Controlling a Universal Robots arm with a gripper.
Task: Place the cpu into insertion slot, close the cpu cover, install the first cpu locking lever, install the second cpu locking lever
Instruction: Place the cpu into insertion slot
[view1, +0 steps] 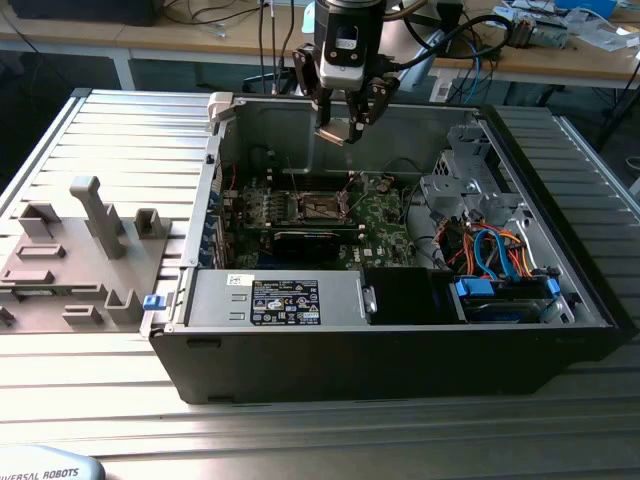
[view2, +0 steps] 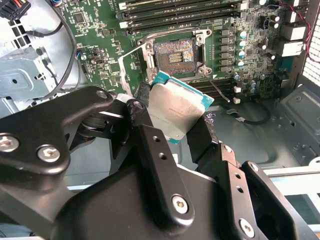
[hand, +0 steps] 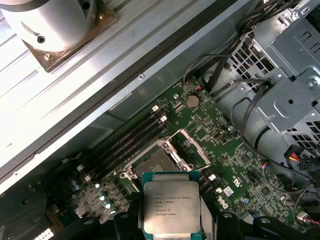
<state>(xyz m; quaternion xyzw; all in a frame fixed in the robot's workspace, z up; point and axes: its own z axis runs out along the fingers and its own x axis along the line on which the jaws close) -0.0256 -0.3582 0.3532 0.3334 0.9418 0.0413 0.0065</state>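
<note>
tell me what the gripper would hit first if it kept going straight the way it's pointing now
Probably the insertion slot: the gripper, shut on the cpu, points down toward it. Depth is unclear, so the cpu might instead land on the green board beside the slot.

The fingers (view2: 156, 155) clamp the cpu (view2: 175, 111) (silver face showing) near the uncovered insertion slot (view2: 174, 54).

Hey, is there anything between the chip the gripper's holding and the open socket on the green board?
Nothing visible does. The gripper holds the chip in the air over the board. The socket lies bare, its cover swung up to one side, and no cable crosses it.
</note>
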